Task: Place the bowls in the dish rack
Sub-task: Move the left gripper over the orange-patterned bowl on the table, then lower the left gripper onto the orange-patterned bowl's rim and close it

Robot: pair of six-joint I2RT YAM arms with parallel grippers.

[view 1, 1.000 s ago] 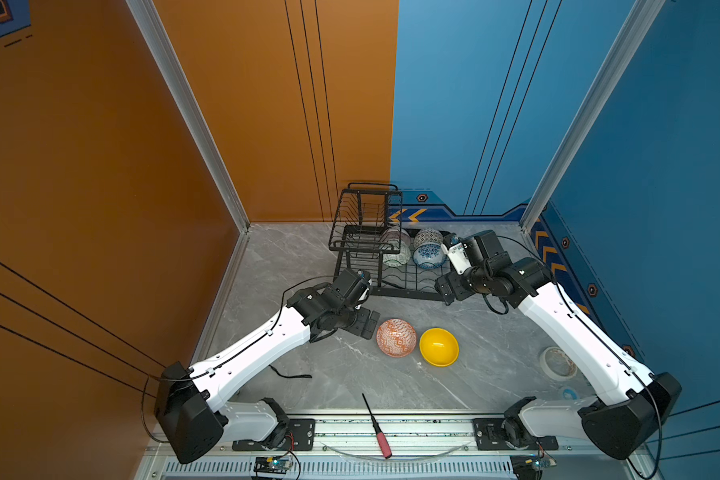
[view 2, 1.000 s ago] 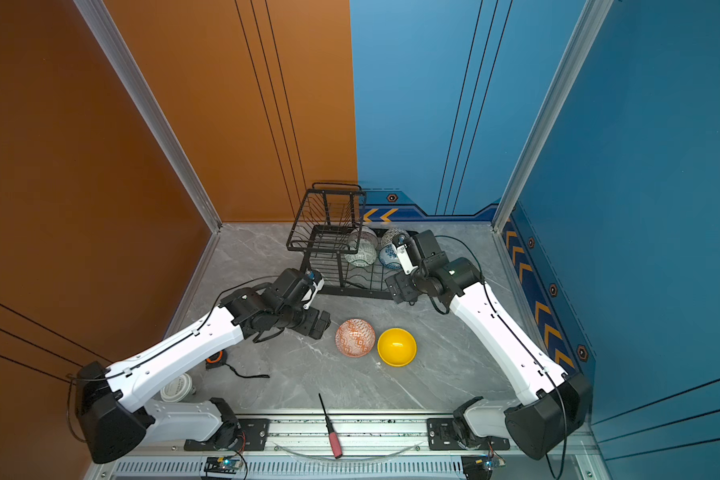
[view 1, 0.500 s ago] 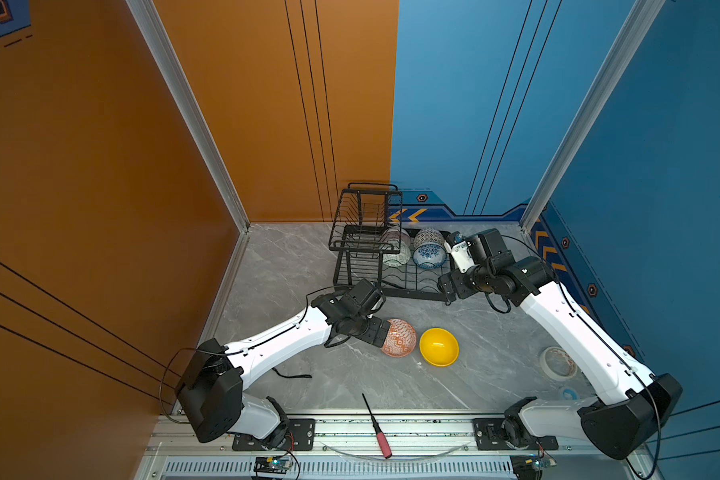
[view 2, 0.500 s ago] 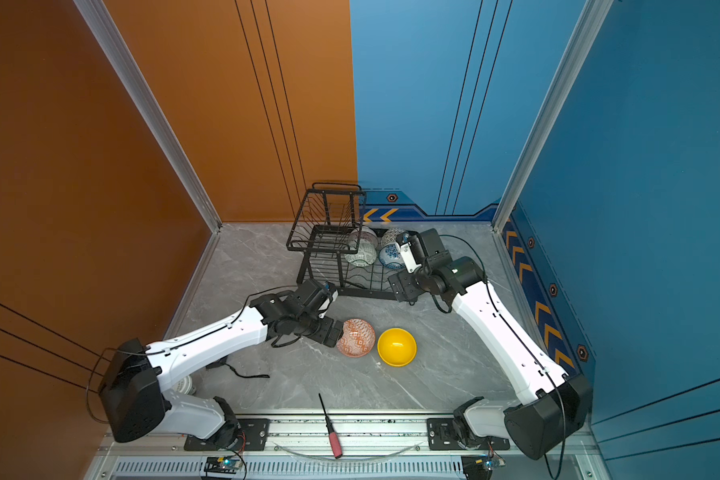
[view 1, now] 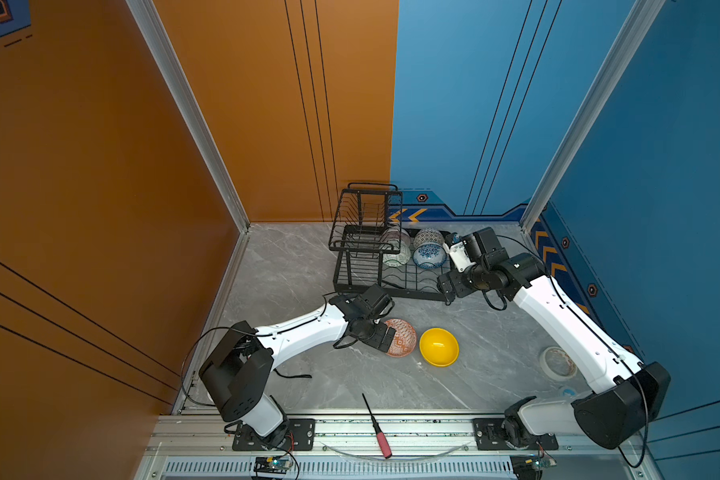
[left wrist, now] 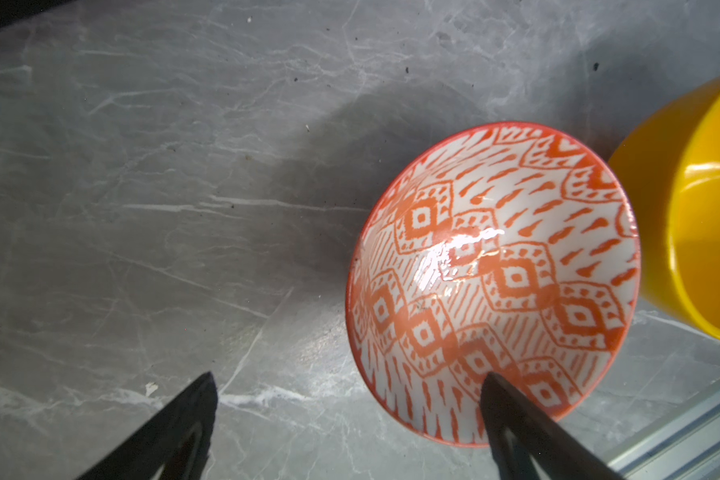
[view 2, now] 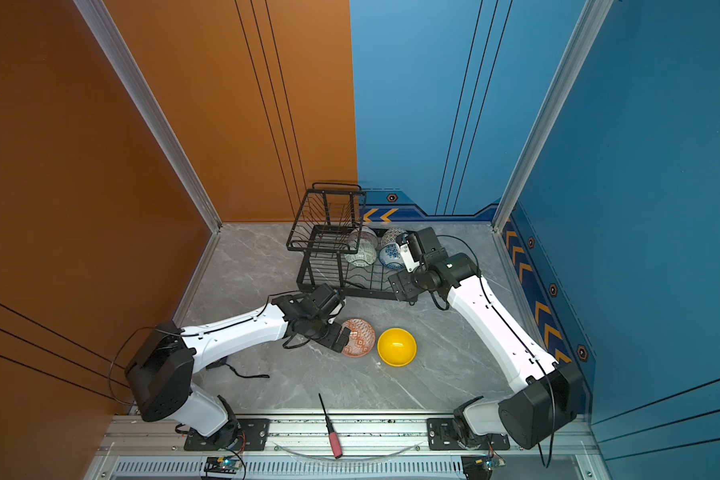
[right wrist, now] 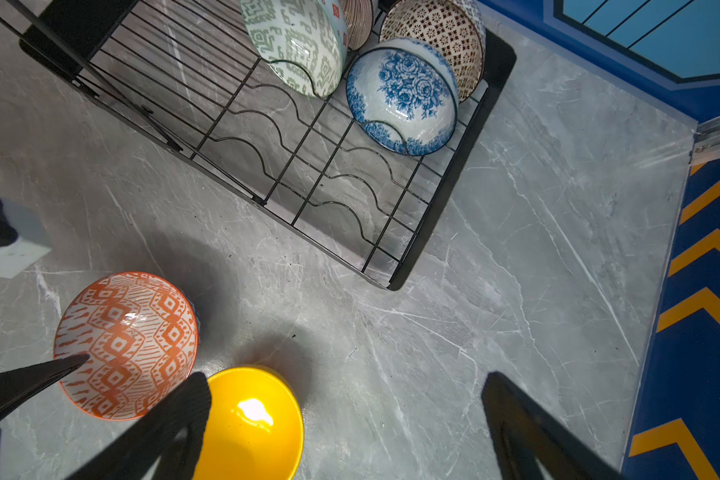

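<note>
An orange-white bowl (view 1: 402,344) (left wrist: 495,270) and a plain yellow bowl (view 1: 438,347) (right wrist: 250,424) sit side by side on the grey table. My left gripper (view 1: 385,338) (left wrist: 350,378) is open and straddles the orange bowl's near rim, one finger over its inside and one over the table. The black wire dish rack (view 1: 391,293) (right wrist: 454,187) holds a green-white bowl (right wrist: 300,41), a blue floral bowl (right wrist: 404,95), a dotted bowl (right wrist: 441,33) and a striped bowl (right wrist: 356,20), all on edge. My right gripper (view 1: 445,289) (right wrist: 346,378) is open by the rack's front right corner, holding nothing.
A red-handled screwdriver (view 1: 377,428) lies near the front rail. A roll of tape (view 1: 558,362) sits at the right wall beside the right arm. A black cable (view 1: 292,376) trails by the left arm. Walls close in the back and both sides.
My left arm has swung right and reached to the orange bowl, so its open jaws now stand at the rim. The right arm has barely shifted.
</note>
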